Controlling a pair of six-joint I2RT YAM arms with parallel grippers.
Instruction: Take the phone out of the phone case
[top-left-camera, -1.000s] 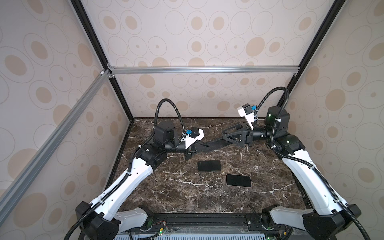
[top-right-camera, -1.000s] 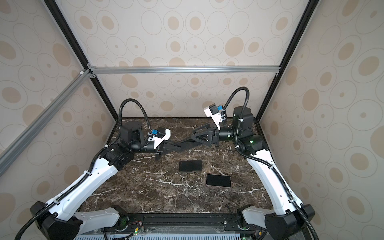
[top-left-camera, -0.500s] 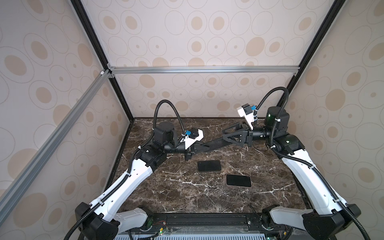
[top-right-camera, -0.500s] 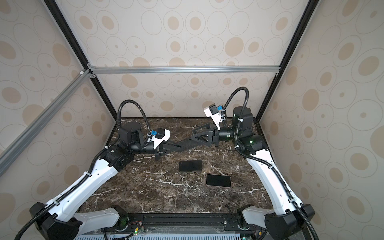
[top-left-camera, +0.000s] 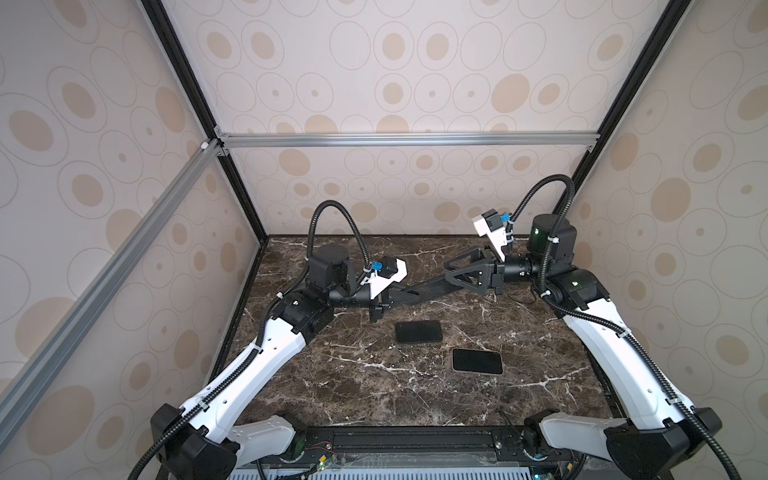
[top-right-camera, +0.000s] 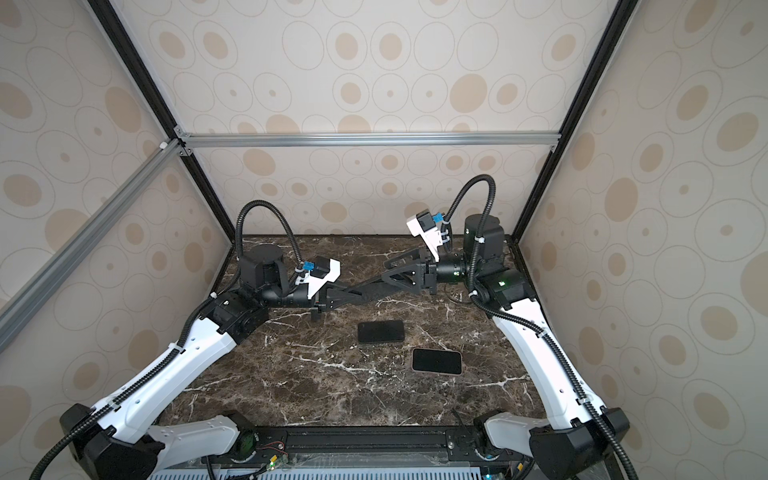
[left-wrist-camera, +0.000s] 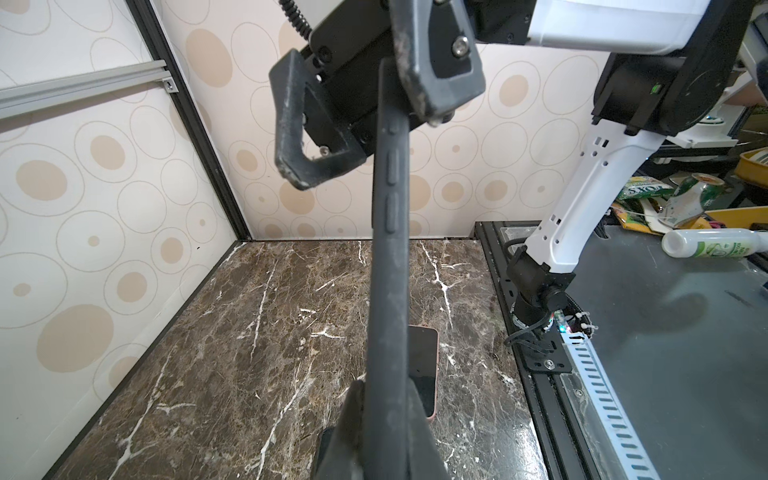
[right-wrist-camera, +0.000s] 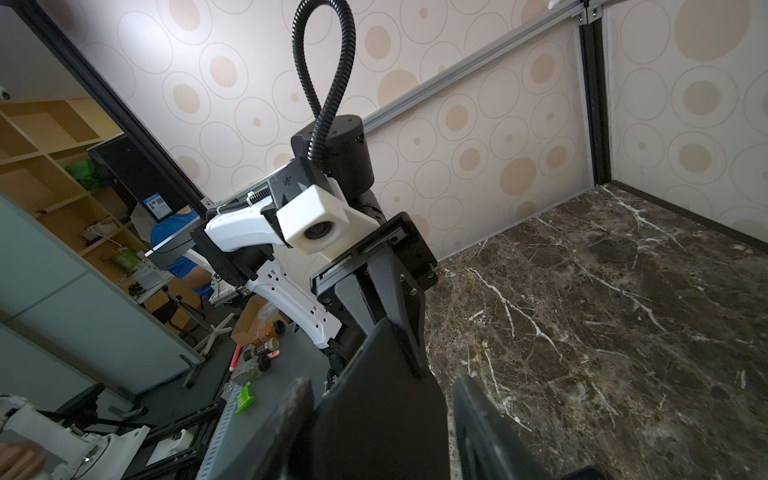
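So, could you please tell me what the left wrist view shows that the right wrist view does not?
Only the left wrist view shows the pink-edged phone lying flat, and the side buttons on the case. Only the right wrist view shows the left arm's white camera housing and the wooden shelves outside the cell. Both show the black phone case, the right claw open around its end, and the marble table.

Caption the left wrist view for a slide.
Left tool grips a black case; a pink-rimmed phone lies on the table.
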